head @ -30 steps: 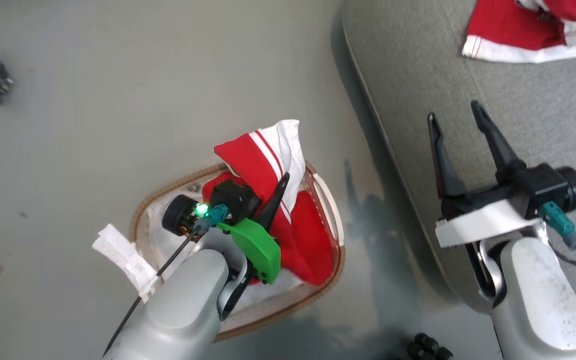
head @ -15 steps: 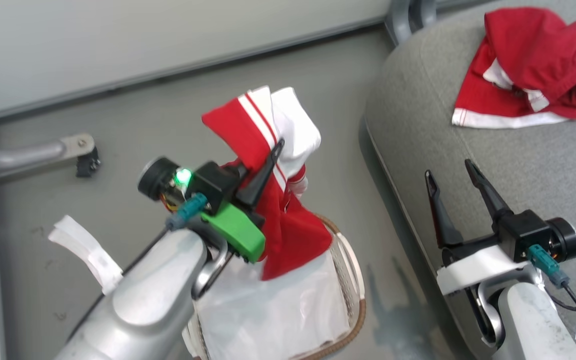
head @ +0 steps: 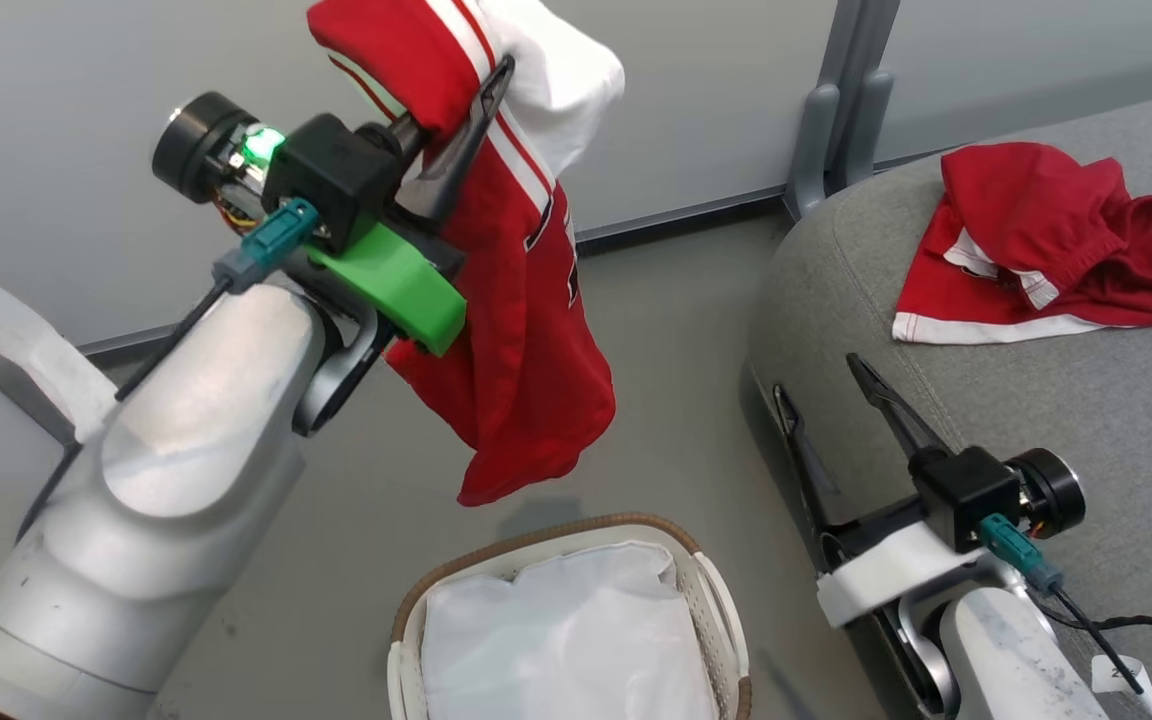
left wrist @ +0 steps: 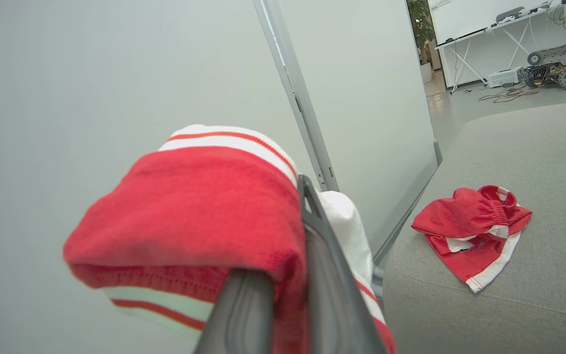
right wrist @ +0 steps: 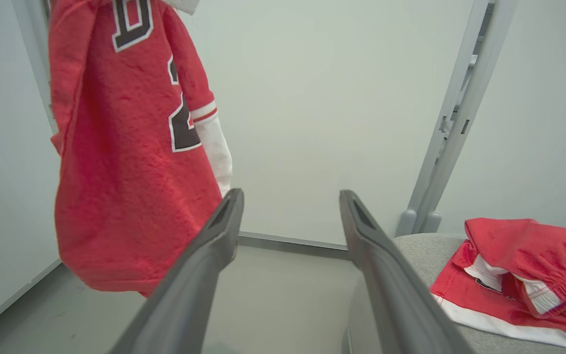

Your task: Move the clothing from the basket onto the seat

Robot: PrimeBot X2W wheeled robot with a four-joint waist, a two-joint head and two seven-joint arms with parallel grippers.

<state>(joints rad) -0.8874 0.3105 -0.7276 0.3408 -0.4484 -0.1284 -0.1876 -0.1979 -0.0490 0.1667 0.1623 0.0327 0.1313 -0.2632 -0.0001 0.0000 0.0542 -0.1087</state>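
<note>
In the head view, at 11 o'clock, the left pincer (head: 496, 80) is closed on a bunched fold of the red jersey (head: 521, 330) near its white striped sleeve. The left wrist view confirms fabric clamped between both fingers. Because the grip is high and near one edge, the rest of the jersey hangs freely below the pincer, with its lower hem clear of the basket rim. This height is judged to let the garment pass over the rounded seat edge without dragging. At 6 o'clock of the hanging jersey, the basket (head: 536, 528) stands on the floor (head: 676, 400), apart from the garment. Its interior, as far as the frame edge allows, holds the crumpled white cloth liner (head: 566, 640). At 4 o'clock, the right pincer (head: 819, 378) has its fingers spread wide and holds nothing. It sits at the near edge of the seat (head: 1036, 420), presumably to stay out of the left arm's path. The seat occupies 3 o'clock, just beside the basket. At 2 o'clock, a second red garment (head: 1026, 250) with a white hem lies crumpled on the cushion, well apart from both pincers. On this layout, one garment is judged delivered, and the jersey must travel toward 3 o'clock before release.
</note>
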